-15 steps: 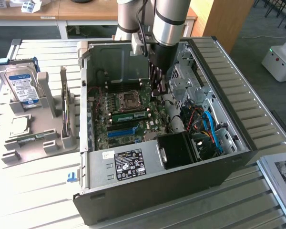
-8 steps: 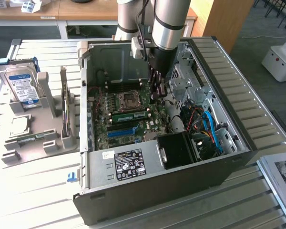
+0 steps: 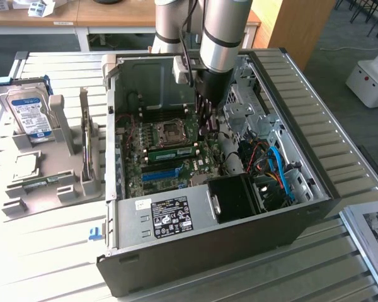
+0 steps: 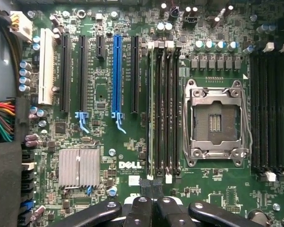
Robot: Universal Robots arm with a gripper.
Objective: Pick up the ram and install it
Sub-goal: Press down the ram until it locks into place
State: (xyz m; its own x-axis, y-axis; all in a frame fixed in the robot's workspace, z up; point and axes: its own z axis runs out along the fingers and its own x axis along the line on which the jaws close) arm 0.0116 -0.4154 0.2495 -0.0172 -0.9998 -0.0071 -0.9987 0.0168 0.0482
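At exterior view's left, blue-labelled hard drive [image 3: 28, 113] propped in grey holder [image 3: 50, 182] on desk [image 3: 44, 251]. Centre: open PC case [image 3: 195, 251], ram [image 3: 170, 151] seated on motherboard [image 3: 195, 167] beside CPU socket [image 3: 171, 130]. Rightward, near ram's end, gripper [image 3: 206, 129] clenched, gripping nothing.

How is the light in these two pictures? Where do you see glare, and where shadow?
Exterior view: strong light washes out the table at the exterior view's left; the inside of the computer case is dimmer. Wrist view: the motherboard is lit evenly, the heatsink gleams pale, and the gripper is a dark shape with small highlights.
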